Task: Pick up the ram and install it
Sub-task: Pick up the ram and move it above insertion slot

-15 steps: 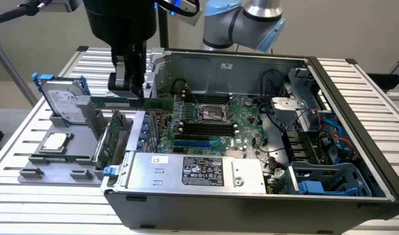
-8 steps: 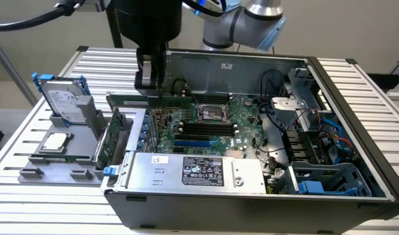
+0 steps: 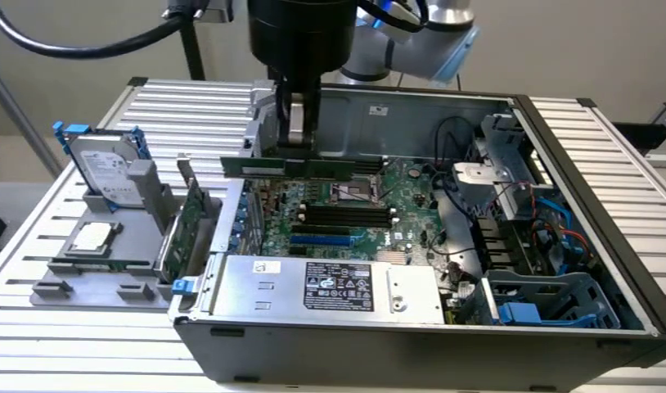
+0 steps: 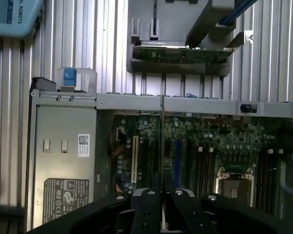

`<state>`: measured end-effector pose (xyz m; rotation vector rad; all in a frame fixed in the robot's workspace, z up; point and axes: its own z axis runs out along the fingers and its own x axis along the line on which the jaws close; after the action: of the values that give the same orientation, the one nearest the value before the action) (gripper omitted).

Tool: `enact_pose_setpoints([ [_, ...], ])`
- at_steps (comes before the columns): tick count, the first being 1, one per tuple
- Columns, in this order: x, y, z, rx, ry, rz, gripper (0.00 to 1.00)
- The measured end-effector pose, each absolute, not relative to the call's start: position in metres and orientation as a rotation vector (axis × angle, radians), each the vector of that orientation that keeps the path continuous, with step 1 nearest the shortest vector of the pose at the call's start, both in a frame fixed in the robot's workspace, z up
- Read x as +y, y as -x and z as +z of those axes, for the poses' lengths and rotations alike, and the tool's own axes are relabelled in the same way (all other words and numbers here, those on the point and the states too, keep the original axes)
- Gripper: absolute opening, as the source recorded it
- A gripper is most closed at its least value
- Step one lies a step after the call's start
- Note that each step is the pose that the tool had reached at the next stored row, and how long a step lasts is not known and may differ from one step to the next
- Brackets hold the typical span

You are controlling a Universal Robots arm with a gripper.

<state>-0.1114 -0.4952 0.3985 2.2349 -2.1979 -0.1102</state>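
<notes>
The gripper point(image 3: 294, 146) is clenched on the ram point(image 3: 333, 169) at mid-length; the ram hangs level above the motherboard point(image 3: 415, 184), apart from the black slots point(image 3: 344, 215). For this carry, keep it level, parallel to the slots, grip firm

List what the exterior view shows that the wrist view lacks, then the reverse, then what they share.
Exterior view: the ram seen broadside, held level above the motherboard, and a blue drive cage in the case corner at the exterior view's right.
Wrist view: a teal box lettered ROBOTS, and the ram edge-on as a thin line between the claw's fingers.
Both: the claw shut on the ram, the motherboard, its CPU socket and the labelled power supply.
</notes>
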Motion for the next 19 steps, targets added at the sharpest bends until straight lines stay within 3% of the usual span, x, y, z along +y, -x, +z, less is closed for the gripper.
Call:
enact_pose_setpoints([
  [9, -0.489, 0.071, 0.39, -2.196, -2.233, -0.118, 0.0],
  [19, -0.449, 0.057, 0.372, -2.196, -2.233, -0.118, 0.0],
])
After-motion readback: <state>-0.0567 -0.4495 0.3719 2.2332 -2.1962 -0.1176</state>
